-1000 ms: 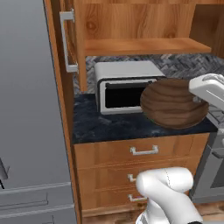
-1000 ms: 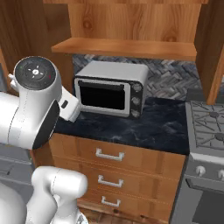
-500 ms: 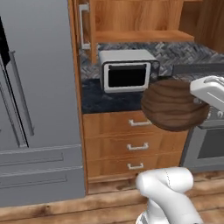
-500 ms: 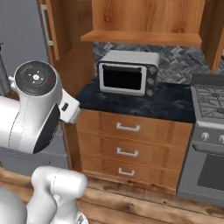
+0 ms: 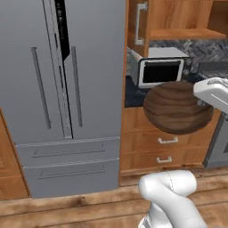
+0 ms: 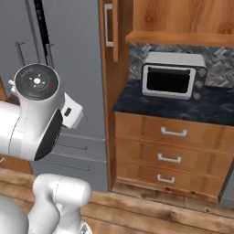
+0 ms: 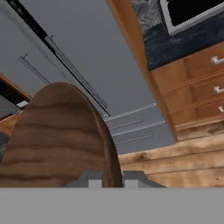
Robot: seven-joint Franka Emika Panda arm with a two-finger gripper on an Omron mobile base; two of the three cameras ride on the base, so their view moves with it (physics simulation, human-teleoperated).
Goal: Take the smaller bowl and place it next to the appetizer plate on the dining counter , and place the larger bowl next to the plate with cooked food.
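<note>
The claw (image 7: 107, 178) was pinched on the rim of the smaller bowl (image 5: 178, 107), its two fingers pressed close with the thin wooden edge between them; the bowl hung in the air, clear of any surface, tipped on edge so that its dark wood-grain underside faced the left base camera; in that view it sat in front of the wooden drawers (image 5: 164, 147) and just below the toaster oven (image 5: 160, 71); in the hand view the bowl (image 7: 61, 135) rose from the fingertips and covered the lower left, with the plank floor (image 7: 175, 162) beyond it. The toaster oven (image 6: 171, 75) stood on the dark marbled worktop (image 6: 169, 107) under a wooden shelf (image 6: 183, 36); a tall grey refrigerator (image 5: 62, 89) stood left of the cabinet, its upper doors shut with a black strip between the handles; the white arm (image 6: 34, 114) filled the lower left of the right base view.
</note>
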